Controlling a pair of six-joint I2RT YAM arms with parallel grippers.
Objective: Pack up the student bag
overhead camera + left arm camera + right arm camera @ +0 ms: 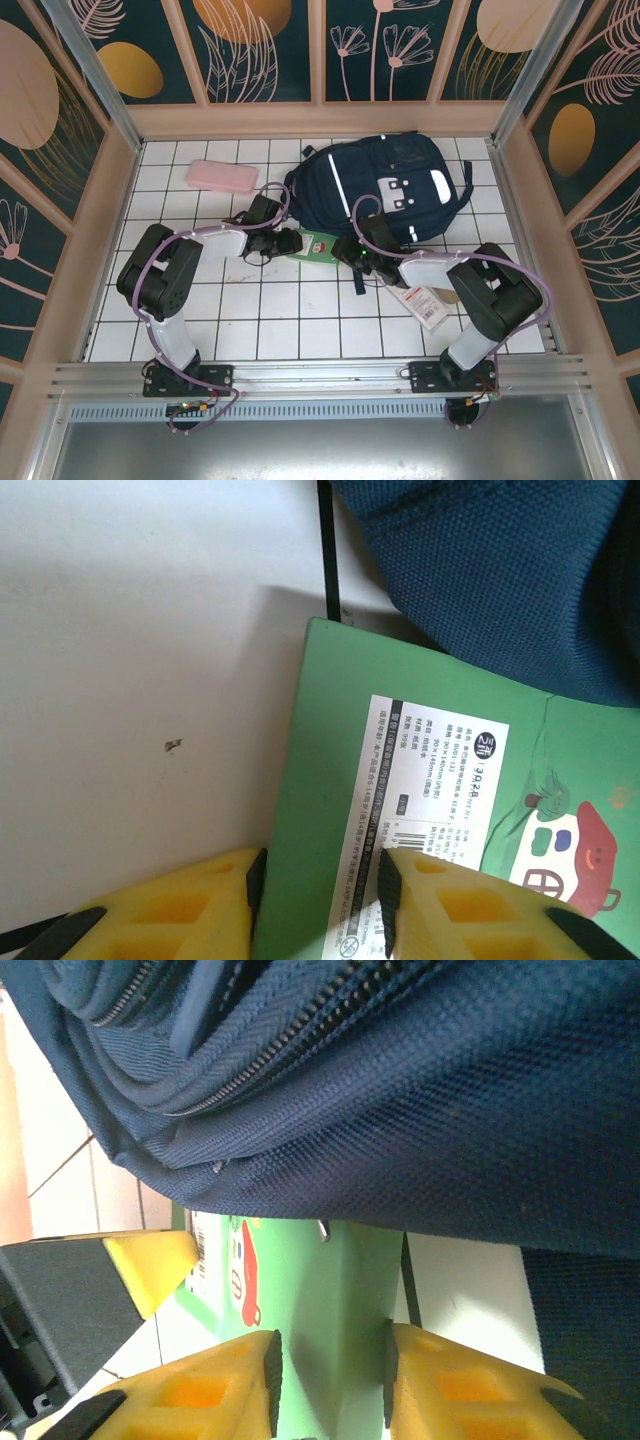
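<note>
Student bag (385,180) lies flat, front patch up. Green notebook (316,250) sits at the bag's near-left edge, one corner under the fabric. Left gripper (318,880) has its jaws partway open, straddling the notebook's edge just beside the bag. Right gripper (330,1365) is likewise partway open over the notebook, below the bag's hem. Can't tell if either pinches it. Pink case (222,175) lies left of the bag, apart from it.

White tiled table (300,310) sits inside dark teal wall panels (260,60) painted with golden botanical shapes.
</note>
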